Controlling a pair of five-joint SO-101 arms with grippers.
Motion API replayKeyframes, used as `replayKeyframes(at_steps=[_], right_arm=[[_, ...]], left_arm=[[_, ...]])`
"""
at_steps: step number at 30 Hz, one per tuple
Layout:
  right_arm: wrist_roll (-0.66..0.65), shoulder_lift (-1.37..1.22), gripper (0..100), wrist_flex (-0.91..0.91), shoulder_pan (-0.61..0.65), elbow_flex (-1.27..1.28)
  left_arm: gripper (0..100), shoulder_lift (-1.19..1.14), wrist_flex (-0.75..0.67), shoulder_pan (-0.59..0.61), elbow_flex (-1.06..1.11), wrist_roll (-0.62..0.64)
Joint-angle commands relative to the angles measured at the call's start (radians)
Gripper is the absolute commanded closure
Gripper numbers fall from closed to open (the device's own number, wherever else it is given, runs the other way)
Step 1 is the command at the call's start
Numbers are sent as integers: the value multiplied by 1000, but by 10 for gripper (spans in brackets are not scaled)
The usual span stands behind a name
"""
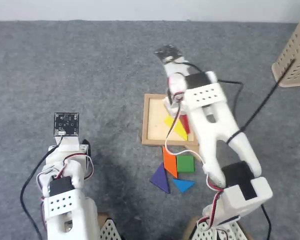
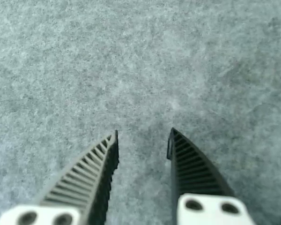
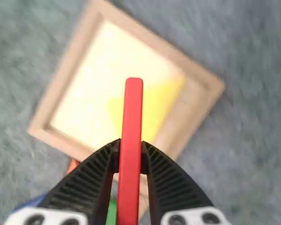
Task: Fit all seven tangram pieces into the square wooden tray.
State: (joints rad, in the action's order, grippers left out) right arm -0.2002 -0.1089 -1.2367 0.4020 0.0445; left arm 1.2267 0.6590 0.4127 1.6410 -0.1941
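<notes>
Above the square wooden tray (image 3: 201, 89), holding the red piece (image 3: 133, 108) on edge in the right gripper (image 3: 131, 142), jaws pressing tight against both faces; probably keeping it upright for lowering beside the yellow piece (image 3: 154, 105) lying flat inside the tray. Just outside the tray's rim, lying grouped on the carpet (image 1: 90, 65): orange piece (image 1: 169, 160), green piece (image 1: 185, 163), purple piece (image 1: 160, 177), blue piece (image 1: 183, 184). Well apart from the tray, hanging the left gripper (image 2: 144, 132) over bare carpet, partly spread, gripping nothing. Finding no legible brand, label or writing.
</notes>
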Motion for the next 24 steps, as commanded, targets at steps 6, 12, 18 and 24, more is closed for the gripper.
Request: replayKeyframes(at_steps=[6,12,18,24], right_arm=[[72,-120,992,242,54,-61],[149,-165,992,311,124,-63],[181,-243,992,335,136,-75],[181,-358,992,325,85,-140]], left_arm=[[832,20,-26,3,-4,-6],[832,20,-26,3,-4,-6],[832,20,-26,3,-4,-6],[832,20,-26,3,-4,-6]])
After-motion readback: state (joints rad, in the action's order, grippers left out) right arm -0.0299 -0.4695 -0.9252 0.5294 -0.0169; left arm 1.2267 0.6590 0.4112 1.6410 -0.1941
